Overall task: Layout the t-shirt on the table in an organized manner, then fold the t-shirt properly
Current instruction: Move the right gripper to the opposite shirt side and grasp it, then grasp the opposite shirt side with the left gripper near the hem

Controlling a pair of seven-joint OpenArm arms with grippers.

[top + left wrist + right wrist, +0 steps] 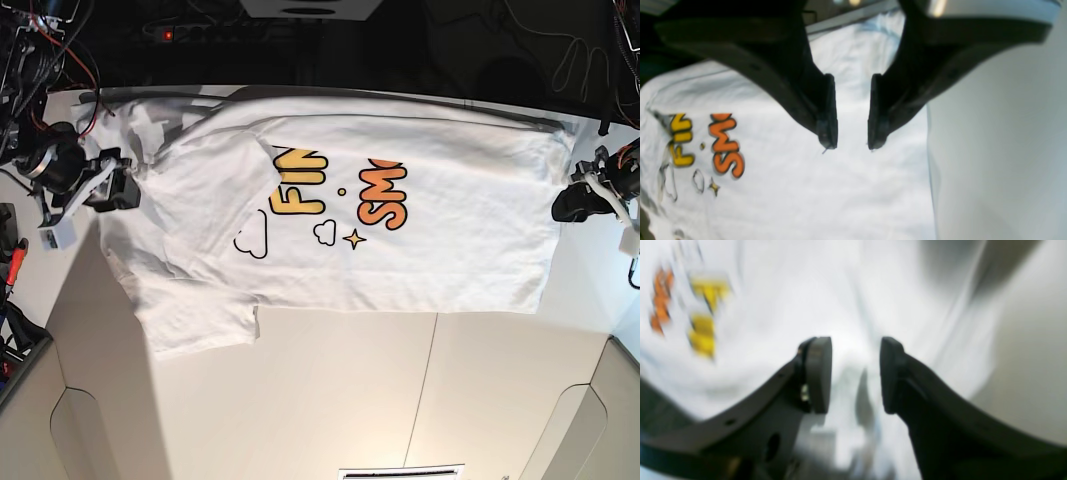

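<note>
Two dark fingers of the left gripper (852,146) fill the top of the left wrist view, and the jaws are seen standing apart with only white cloth behind the gap; nothing is held between them. One t-shirt (400,215) is counted, spread print-up across the far half of the tabletop (330,400), with one short sleeve lying toward the near edge on the base view's left. Part of the shirt near that sleeve is folded over the print, so only some of the lettering is shown: yellow letters, orange letters, two cloud outlines and one small star. In the left wrist view the print is seen near the picture's left edge. The right gripper (856,375) is also seen with its jaws apart and empty, over white cloth; that view is heavily blurred, and the lettering there is reduced to orange and yellow smears. In the base view each gripper is placed at one end of the shirt, the left at the hem end and the right at the collar end. The left gripper is not touching the cloth; whether the right gripper is touching it cannot be told. One thin dark seam line (428,385) is seen crossing the bare tabletop.
</note>
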